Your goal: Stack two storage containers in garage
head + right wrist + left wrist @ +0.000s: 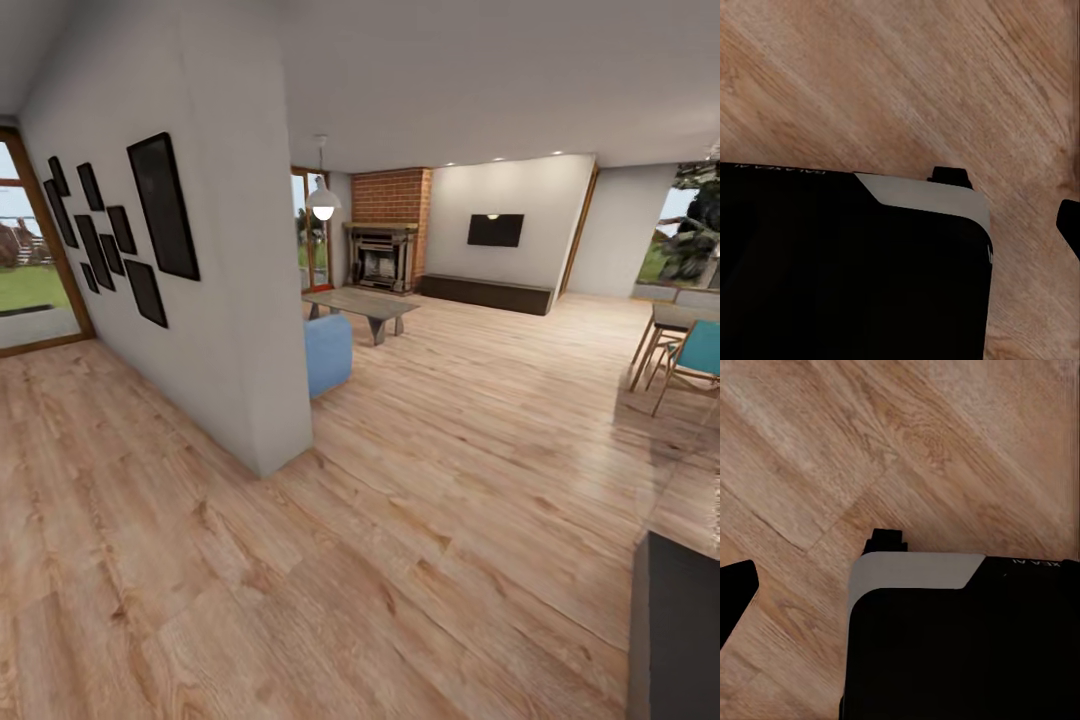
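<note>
- The head view is looking across a light wood plank floor (pixel 420 500) toward a red brick fireplace (pixel 385 240), a grey low table (pixel 362 305), a blue sofa end (pixel 328 352) and a black wall TV (pixel 495 230); this reads as the living room.
- The two orange-red storage containers are not turning up anywhere here, so the step in hand, as I judge it, is searching.
- Doing it well is meaning rolling past the white wall corner (pixel 270 400) with margin and scanning behind the sofa.
- Both wrist views are pointing down over the robot's black base (pixel 960 652) at planks; whether either pincer is spread or pressed together, I cannot tell.
</note>
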Robot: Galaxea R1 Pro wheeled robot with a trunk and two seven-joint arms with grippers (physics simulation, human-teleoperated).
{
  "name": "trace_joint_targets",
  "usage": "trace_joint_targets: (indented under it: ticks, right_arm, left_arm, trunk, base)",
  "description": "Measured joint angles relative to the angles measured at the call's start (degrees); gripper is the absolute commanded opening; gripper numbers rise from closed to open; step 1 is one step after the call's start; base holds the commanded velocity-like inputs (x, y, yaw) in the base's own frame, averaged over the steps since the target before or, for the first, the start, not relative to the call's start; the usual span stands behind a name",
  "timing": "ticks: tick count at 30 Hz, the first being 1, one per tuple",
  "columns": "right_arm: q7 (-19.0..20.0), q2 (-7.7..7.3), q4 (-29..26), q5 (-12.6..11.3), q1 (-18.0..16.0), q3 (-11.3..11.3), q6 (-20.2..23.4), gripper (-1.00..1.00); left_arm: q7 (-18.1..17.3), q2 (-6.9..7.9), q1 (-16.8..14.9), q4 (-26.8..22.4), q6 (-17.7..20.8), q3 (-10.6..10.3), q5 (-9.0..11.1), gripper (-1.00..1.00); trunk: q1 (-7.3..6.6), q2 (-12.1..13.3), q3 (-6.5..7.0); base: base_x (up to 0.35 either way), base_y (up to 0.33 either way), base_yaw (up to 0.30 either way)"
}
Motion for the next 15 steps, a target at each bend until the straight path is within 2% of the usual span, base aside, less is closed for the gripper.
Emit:
trace_joint_targets:
  ticks: [15]
  right_arm:
    - [0.0, 0.00, 0.0, 0.2, 0.0, 0.0, 0.0, 1.00]
  left_arm:
    - [0.0, 0.02, 0.0, 0.0, 0.0, 0.0, -0.1, 1.00]
  trunk:
    - [0.00, 0.0, 0.00]
  base:
    - [0.323, 0.000, -0.249]
